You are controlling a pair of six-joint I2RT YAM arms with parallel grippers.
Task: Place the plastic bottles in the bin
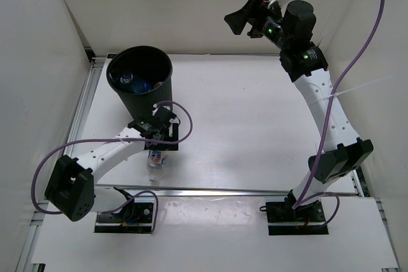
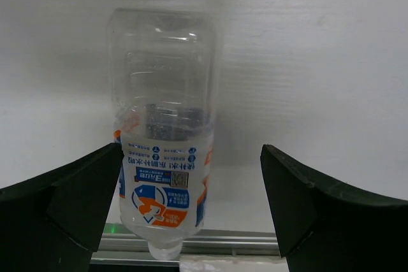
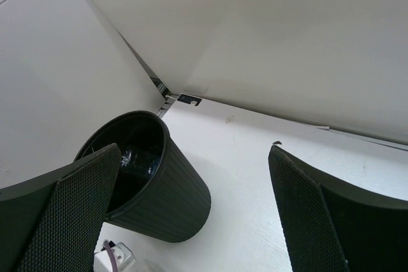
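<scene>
A clear bottle with a white-blue-red label (image 1: 156, 159) lies on the table near the front rail. In the left wrist view this bottle (image 2: 162, 144) sits between my open fingers, close to the left one, cap toward the rail. My left gripper (image 1: 159, 146) (image 2: 191, 152) is open around it, not closed. The black bin (image 1: 139, 78) stands upright at the back left, with bottles inside, one blue-labelled (image 1: 141, 85). My right gripper (image 1: 245, 18) (image 3: 194, 151) is open and empty, raised high at the back. The bin also shows in the right wrist view (image 3: 159, 202).
A metal rail (image 2: 210, 241) runs along the table's near edge just past the bottle's cap. White walls enclose the table on the left, back and right. The bin stands just behind the left arm's wrist.
</scene>
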